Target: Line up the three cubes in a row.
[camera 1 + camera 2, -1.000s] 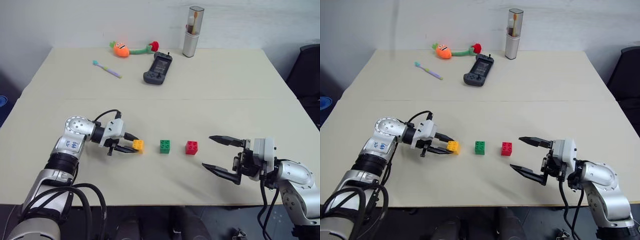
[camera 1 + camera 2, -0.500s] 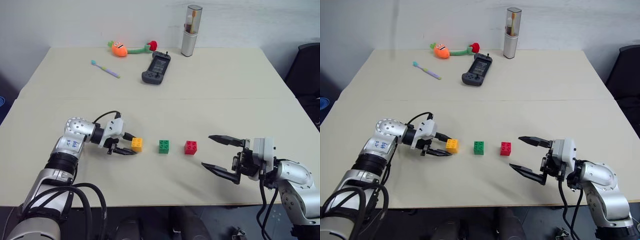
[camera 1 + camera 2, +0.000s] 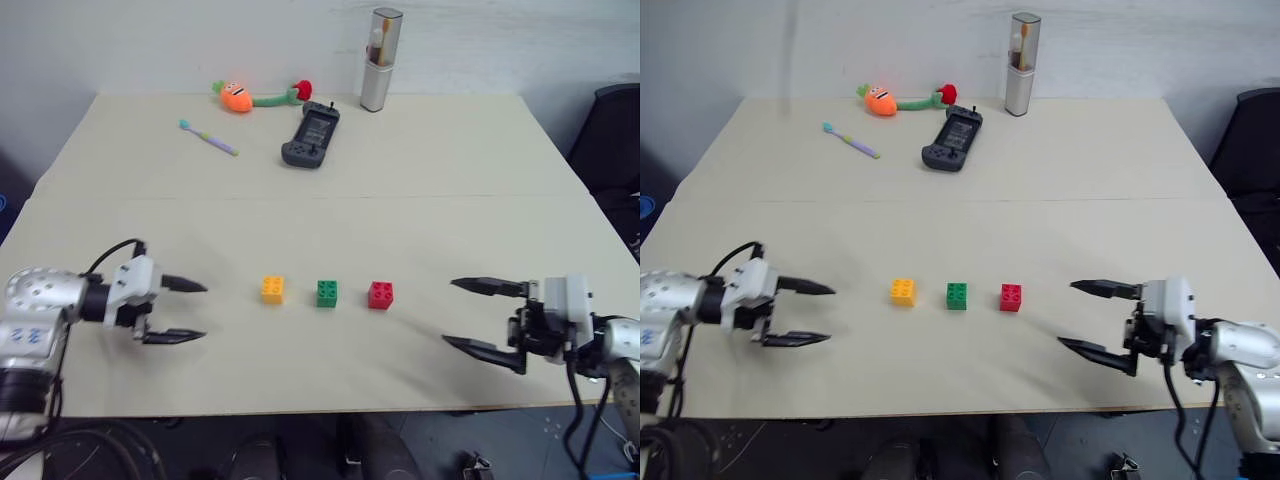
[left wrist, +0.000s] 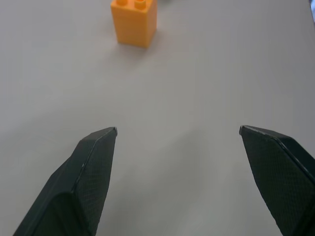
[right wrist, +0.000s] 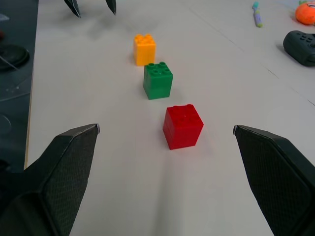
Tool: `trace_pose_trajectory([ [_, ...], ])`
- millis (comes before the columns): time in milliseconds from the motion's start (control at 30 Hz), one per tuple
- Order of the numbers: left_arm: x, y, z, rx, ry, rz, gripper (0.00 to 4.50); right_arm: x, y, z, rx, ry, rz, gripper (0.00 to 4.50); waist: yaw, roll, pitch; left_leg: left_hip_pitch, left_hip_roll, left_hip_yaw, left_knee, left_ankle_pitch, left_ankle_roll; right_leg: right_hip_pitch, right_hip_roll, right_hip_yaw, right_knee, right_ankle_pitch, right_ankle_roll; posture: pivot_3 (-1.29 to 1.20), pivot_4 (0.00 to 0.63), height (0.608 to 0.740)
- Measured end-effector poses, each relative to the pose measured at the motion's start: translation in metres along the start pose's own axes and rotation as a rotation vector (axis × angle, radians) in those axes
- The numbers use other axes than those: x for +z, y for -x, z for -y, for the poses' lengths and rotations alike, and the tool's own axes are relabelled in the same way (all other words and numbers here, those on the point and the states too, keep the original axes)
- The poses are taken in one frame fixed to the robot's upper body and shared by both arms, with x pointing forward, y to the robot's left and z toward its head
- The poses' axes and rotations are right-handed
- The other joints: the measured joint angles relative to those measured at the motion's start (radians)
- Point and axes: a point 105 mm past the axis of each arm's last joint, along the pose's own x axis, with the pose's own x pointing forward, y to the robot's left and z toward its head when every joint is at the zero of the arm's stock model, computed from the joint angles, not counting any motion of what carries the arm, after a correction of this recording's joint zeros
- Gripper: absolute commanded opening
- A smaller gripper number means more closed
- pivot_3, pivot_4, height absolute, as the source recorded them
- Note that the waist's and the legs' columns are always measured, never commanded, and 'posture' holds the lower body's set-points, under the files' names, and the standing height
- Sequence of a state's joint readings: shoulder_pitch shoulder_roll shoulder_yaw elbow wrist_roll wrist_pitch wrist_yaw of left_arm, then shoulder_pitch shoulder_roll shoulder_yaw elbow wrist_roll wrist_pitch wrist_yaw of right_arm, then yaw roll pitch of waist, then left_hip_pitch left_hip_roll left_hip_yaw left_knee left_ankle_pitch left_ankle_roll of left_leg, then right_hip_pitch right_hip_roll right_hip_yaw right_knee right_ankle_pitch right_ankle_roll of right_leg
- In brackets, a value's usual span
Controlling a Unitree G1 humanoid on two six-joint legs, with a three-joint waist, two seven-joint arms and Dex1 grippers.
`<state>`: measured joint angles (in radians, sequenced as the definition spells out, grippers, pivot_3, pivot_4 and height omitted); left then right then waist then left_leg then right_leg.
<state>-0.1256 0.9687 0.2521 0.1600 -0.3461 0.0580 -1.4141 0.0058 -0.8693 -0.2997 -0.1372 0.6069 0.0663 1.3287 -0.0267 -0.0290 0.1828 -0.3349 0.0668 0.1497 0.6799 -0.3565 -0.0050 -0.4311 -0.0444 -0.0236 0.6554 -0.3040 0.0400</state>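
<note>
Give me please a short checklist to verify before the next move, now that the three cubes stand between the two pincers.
1. Yellow cube, green cube and red cube in one row: ok.
2. Gaps between the cubes look even: ok.
3. Left pincer open, holding nothing: ok.
4. Right pincer open, holding nothing: ok.
5. Both pincers apart from the cubes: ok.
6. Gamepad and toothbrush far from the row: ok.
</note>
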Motion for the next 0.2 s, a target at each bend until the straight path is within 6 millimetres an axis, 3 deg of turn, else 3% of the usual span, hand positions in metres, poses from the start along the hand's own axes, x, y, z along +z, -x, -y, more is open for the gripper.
trace_pose_trajectory([
  [100,-0.002,0.017,0.009,0.1,0.033,-0.017,4.2,0.004,0.011,0.019,-0.007,0.027,-0.041,4.5,0.001,0.001,0.001,0.0,-0.001,-0.001,0.0,0.0,0.0,0.0,-0.001,-0.001,-0.001,0.0,0.0,0.0,0.15,0.74],
  [200,0.005,0.025,0.006,0.184,0.05,0.017,4.2,0.002,0.015,0.024,0.004,0.031,-0.063,4.5,0.005,0.002,0.001,0.0,-0.001,-0.002,-0.002,0.0,0.0,0.0,-0.001,-0.002,-0.001,0.0,0.0,0.0,0.15,0.74],
])
